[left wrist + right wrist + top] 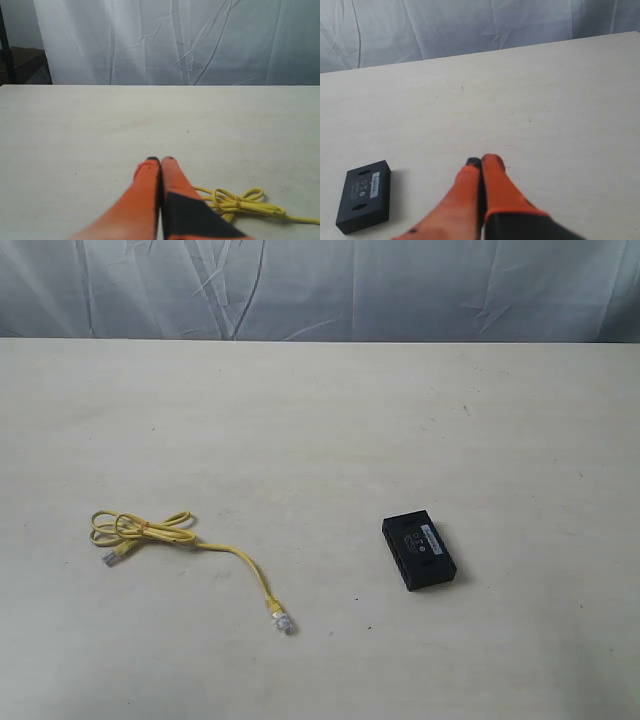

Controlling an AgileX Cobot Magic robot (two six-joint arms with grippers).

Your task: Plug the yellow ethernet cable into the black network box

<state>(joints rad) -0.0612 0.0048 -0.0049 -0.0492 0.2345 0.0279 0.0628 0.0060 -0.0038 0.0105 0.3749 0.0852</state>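
Note:
The yellow ethernet cable (170,540) lies on the table at the left, its far part coiled in loops, one clear plug (283,621) pointing toward the front. The black network box (420,551) rests flat to the right of it, with a white label on top. Neither arm shows in the exterior view. In the left wrist view my left gripper (160,160) is shut and empty, with the cable's coil (239,201) beside its fingers. In the right wrist view my right gripper (481,161) is shut and empty, the box (364,196) lying off to one side of it.
The pale table (330,420) ends at a far edge backed by a grey-white curtain (320,285). A dark piece of furniture (20,62) stands past the table's corner in the left wrist view.

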